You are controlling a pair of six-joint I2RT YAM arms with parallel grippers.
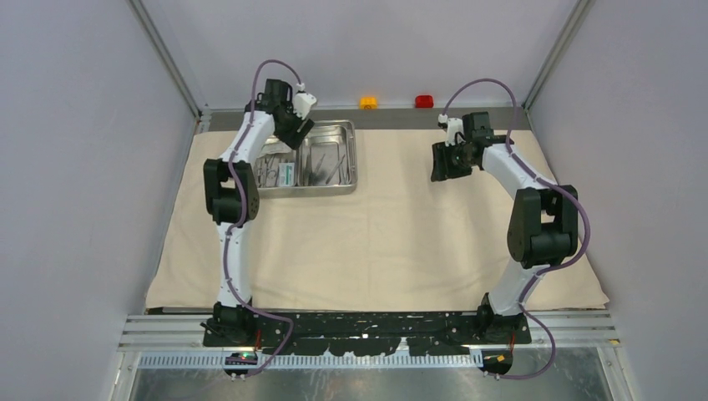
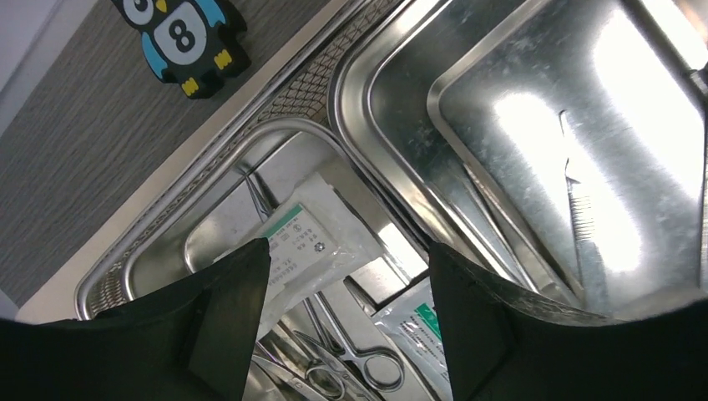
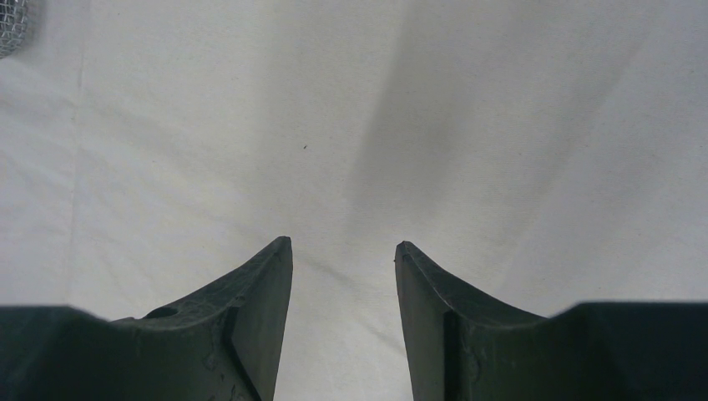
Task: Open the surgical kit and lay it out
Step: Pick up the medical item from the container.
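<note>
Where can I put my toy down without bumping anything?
The big bare patch is the cloth between the tray and the right gripper, and all the way down to the arm bases. It is crowded inside the tray: the left gripper hangs open over packets and scissors piled together.

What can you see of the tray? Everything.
The tray is shiny steel, rectangular with rounded corners, and split into two compartments side by side. It lies flat on the cloth, toward its far left. From above, the left compartment holds a white-and-green packet and ring-handled tools; the right one holds slim straight tools. A mesh-patterned strip runs along one edge. The open left gripper hangs over the packet side, with no contact visible.
</note>
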